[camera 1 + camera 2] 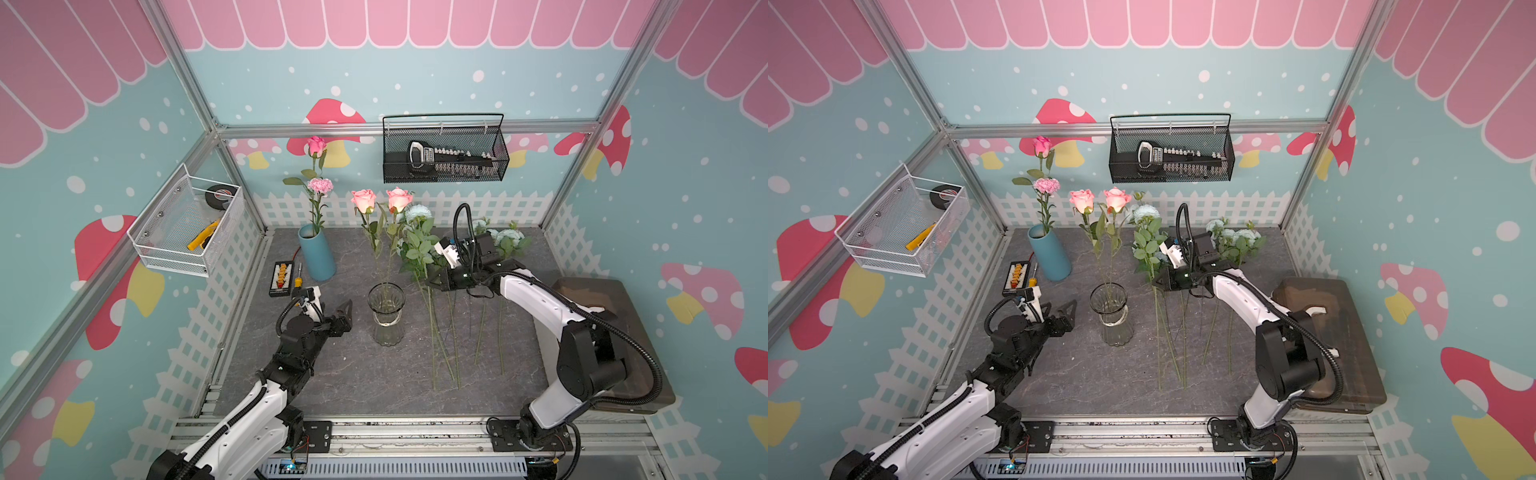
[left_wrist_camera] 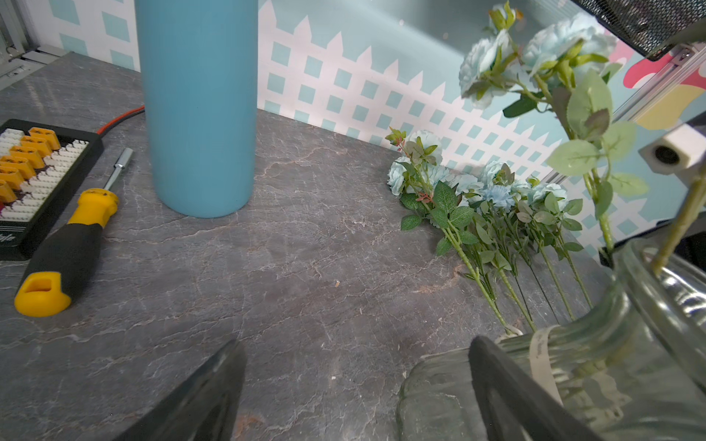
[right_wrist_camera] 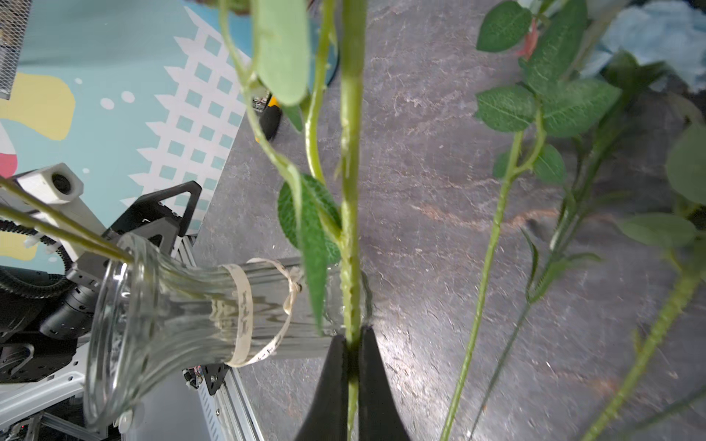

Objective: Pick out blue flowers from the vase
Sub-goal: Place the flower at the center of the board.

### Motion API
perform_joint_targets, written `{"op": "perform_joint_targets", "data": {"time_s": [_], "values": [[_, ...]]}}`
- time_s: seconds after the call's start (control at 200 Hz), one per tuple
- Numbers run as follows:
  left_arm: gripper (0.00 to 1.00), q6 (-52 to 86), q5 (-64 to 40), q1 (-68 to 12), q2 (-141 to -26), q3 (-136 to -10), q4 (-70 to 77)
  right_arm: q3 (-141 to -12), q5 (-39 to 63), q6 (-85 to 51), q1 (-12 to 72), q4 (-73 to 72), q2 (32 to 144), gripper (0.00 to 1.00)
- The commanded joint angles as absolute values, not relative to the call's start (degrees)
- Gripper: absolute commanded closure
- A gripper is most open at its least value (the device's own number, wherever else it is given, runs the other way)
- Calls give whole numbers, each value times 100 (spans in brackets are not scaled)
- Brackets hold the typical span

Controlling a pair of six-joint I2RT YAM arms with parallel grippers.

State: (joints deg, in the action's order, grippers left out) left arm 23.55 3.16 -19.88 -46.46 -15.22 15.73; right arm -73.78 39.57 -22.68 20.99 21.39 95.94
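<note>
Our right pincer (image 3: 353, 340) grips the stem of a blue flower (image 1: 417, 212) at three o'clock of the vase (image 1: 386, 316); the left pincer (image 1: 345, 313) gapes empty. Light, wiry, we judge: hold bare stem.

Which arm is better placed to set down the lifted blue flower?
Right: the right gripper is shut on the blue flower stem, near the other blue flowers; the left gripper is open beside the glass vase.

One blue flower (image 1: 417, 212), pale and ruffled, stands upright with its leafy green stem pinched between the right fingers (image 3: 332, 382). More blue flowers (image 2: 470, 187) lie flat on the worktop (image 1: 332, 374) beneath and beside those fingers, their stems roughly parallel.
</note>
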Motion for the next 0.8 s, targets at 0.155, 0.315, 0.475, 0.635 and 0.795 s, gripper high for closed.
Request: {"op": "perform_joint_targets", "data": {"time_s": [0.155,0.315,0.475,0.635,0.795], "values": [[8,2421,308,-1942,-4654,-1578,1698,-8498,3861,-1908,2539,2410,10666,100],[8,2417,307,-1943,-4689,-1591,1702,-8935,3725,-1744,2775,2697,11365,100],[8,2417,306,-1942,-4702,-1591,1700,-9113,3456,-1670,2830,2741,11812,100],[8,2408,307,-1942,-4737,-1608,1700,-9167,3198,-1618,2829,2760,12065,100],[8,2408,308,-1945,-4755,-1617,1700,-9047,2945,-1692,2830,2580,12120,100]]}}
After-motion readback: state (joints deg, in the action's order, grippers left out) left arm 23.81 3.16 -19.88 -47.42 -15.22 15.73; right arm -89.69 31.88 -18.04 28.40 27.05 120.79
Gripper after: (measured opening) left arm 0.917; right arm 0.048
